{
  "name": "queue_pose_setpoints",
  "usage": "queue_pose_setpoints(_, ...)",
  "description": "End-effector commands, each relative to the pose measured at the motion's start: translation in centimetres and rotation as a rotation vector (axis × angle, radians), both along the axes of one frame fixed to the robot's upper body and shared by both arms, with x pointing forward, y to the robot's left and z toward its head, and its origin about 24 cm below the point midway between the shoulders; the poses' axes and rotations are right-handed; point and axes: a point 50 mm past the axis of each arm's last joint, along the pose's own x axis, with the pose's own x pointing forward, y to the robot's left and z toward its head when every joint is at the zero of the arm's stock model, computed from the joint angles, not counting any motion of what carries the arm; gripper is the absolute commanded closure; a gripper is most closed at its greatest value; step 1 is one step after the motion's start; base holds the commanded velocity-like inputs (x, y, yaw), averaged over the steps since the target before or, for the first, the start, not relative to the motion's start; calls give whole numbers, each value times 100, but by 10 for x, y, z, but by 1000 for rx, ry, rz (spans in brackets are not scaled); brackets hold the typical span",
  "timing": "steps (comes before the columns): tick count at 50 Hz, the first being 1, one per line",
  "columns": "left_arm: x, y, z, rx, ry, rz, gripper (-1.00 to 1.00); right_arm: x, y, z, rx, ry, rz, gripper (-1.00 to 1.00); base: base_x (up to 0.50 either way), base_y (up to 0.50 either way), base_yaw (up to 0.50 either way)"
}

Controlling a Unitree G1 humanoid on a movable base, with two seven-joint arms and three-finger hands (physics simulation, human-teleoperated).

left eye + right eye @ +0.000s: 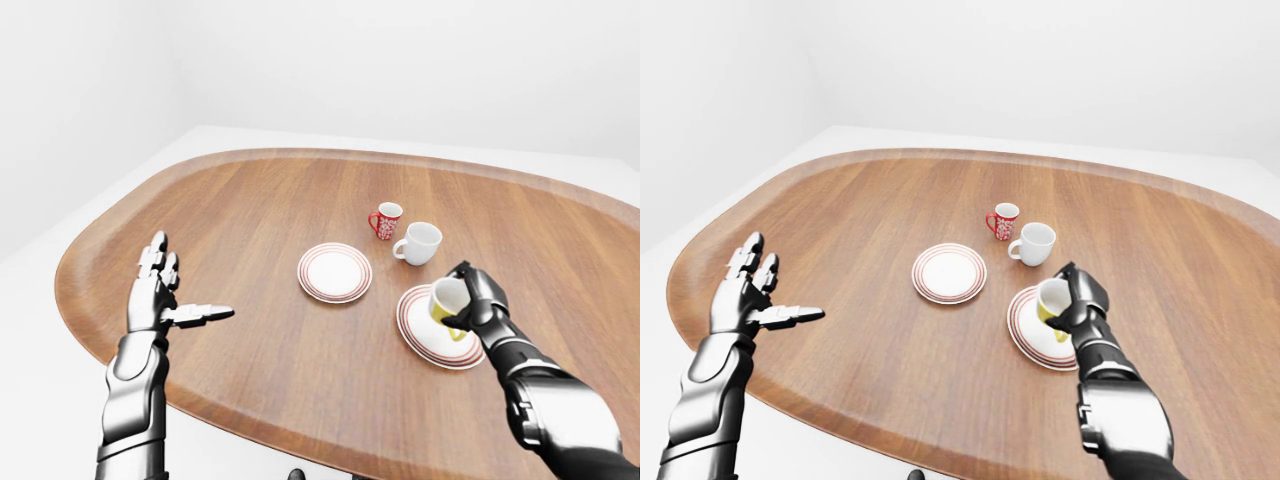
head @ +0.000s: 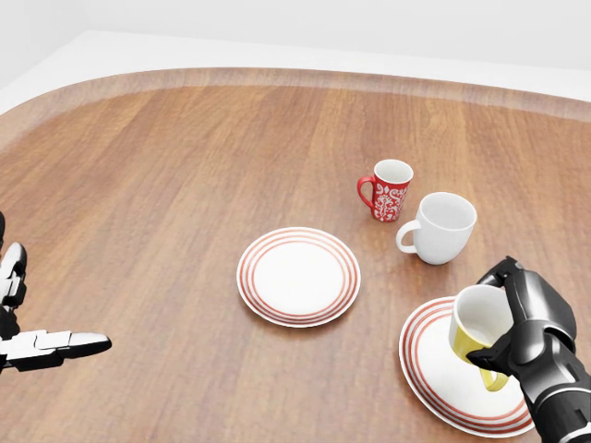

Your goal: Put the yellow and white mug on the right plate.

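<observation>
Fingers [image 2: 517,346] wrapped around yellow mug [image 2: 478,329]

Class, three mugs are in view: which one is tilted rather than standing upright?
The yellow and white mug, held tilted by the right hand over the right plate. The red mug and white mug stand upright on the table.

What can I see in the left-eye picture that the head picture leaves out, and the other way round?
The left-eye view shows more of the oval table, the pale walls and floor around it, and both arms, including the open left hand. The head view shows closer detail: the floral pattern on the red mug and the red rings on the middle plate. Both show the white mug and the right hand holding the tilted yellow and white mug over the right plate.
</observation>
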Motion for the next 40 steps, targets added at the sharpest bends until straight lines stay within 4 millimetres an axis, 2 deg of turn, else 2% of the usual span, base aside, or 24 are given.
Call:
queue_pose_setpoints(1,0,0,0,0,1,0,-100,1,0,2,-3,-13,-4,100,0,0,0)
queue_pose_setpoints(2,0,0,-1,-1,3,0,-100,2,-1,3,-8,-29,-18,57,0,0,0)
queue_pose_setpoints(3,0,0,-2,-3,8,1,-100,2,0,3,-2,-20,-9,-100,0,0,0)
queue_pose_setpoints(40,0,0,-2,-1,7,-1,-100,2,-1,3,15,-20,-17,-100,0,0,0)
